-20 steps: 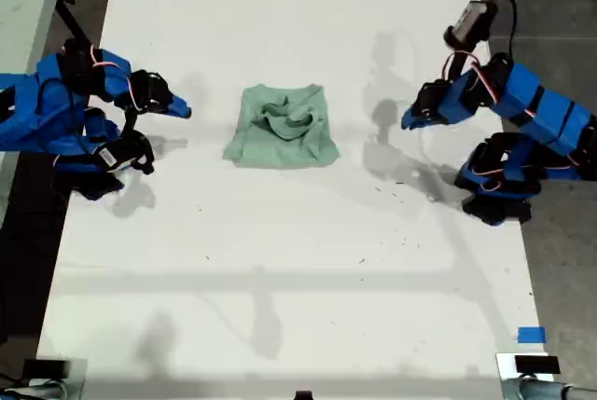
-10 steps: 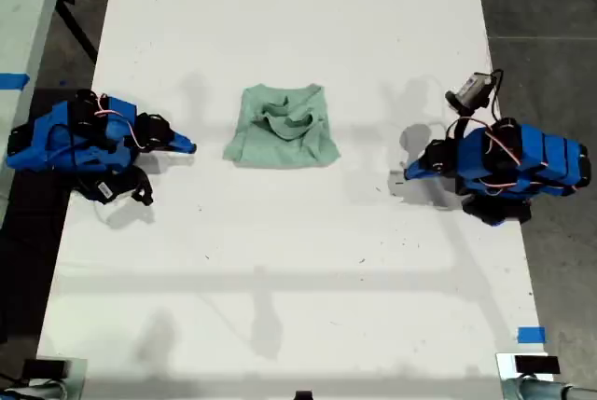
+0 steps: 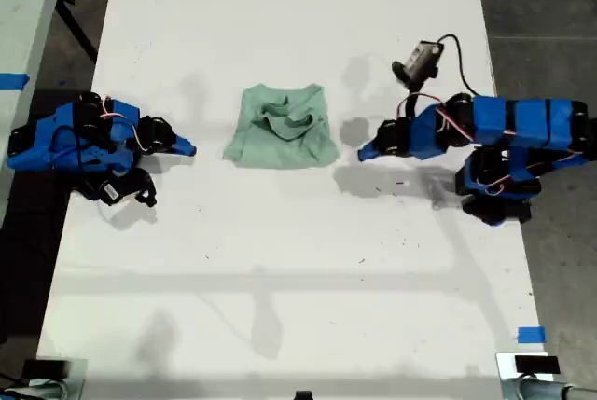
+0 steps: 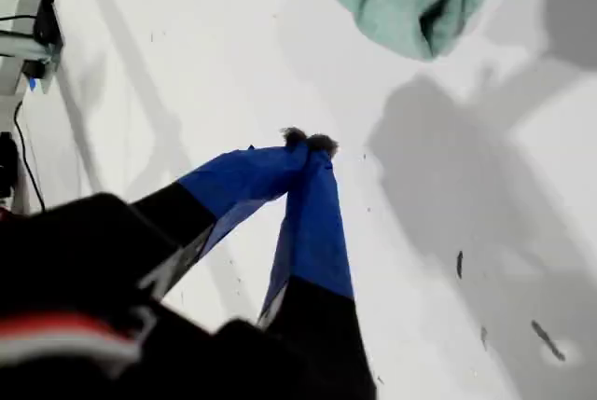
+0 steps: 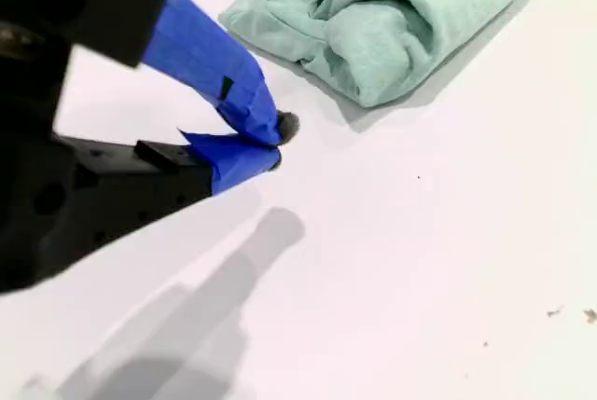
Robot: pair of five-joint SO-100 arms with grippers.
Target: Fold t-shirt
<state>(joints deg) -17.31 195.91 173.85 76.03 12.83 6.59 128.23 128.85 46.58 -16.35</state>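
At the exterior view's left, my second gripper lies low over the white table, jaws pressed together on nothing, its tip just short of the t-shirt. The t-shirt sits between the arms as a folded, rumpled mint-green bundle (collar side toward the top of that view). At the exterior view's right, my first gripper reaches toward the bundle's near lower corner, jaws likewise closed and empty, not touching the cloth.
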